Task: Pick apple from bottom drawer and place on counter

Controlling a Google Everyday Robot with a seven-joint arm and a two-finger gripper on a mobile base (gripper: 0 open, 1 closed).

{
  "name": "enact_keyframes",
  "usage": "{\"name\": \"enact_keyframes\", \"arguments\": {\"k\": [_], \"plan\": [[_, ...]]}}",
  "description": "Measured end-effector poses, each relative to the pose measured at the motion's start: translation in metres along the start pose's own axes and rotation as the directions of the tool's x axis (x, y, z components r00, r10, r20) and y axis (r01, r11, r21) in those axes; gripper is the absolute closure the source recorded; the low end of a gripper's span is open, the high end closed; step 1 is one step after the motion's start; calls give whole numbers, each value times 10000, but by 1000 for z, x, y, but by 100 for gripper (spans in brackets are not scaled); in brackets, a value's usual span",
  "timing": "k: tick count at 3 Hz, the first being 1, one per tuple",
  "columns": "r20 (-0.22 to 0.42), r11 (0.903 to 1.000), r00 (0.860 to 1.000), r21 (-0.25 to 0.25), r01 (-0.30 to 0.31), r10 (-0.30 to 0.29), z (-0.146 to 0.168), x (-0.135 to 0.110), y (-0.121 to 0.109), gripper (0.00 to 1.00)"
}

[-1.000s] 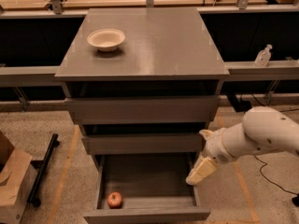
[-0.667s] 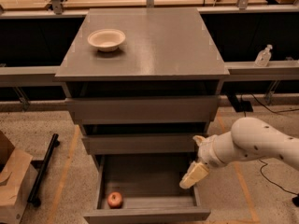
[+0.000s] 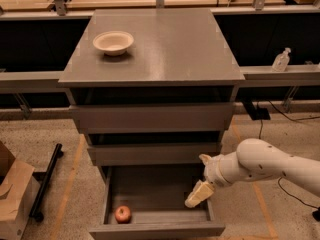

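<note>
Cream-coloured and tapering, the gripper (image 3: 199,194) hangs tilted down and to the left inside the right-hand part of the pulled-out deep grey bottom drawer (image 3: 155,230), near its right wall; it is spread wide open; behind it the smooth white rounded arm (image 3: 265,163) reaches in from the right edge of the view, over the speckled floor; the small round red-orange apple (image 3: 123,214) lies on the drawer's floor in the front left corner, just behind the front panel and well apart from the gripper; above the drawer sit two shallower grey drawers (image 3: 152,118), both slightly out; the broad flat matte-grey counter (image 3: 165,54) tops the unit, and a white paper bowl (image 3: 113,42) stands upright near its back left; a clear plastic bottle (image 3: 281,60) stands on the ledge to the right; a brown cardboard box (image 3: 12,199) and a black pole (image 3: 46,181) lie on the floor at the left.
</note>
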State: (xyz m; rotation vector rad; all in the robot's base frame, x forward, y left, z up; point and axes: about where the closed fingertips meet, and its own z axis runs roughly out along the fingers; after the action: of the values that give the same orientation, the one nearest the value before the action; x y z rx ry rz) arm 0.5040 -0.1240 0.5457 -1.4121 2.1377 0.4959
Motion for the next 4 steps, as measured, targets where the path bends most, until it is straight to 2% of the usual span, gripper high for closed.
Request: {"name": "enact_keyframes", "arguments": {"k": [1, 2, 3, 4], "plan": [[107, 9996, 9999, -244, -115, 118, 6, 0, 1, 0], [930, 9968, 9953, -766, -216, 287, 34, -12, 3, 0], [1544, 9906, 9871, -1347, -222, 431, 91, -15, 11, 0], [1464, 9847, 9884, -1735, -139, 397, 143, -11, 17, 0]]}}
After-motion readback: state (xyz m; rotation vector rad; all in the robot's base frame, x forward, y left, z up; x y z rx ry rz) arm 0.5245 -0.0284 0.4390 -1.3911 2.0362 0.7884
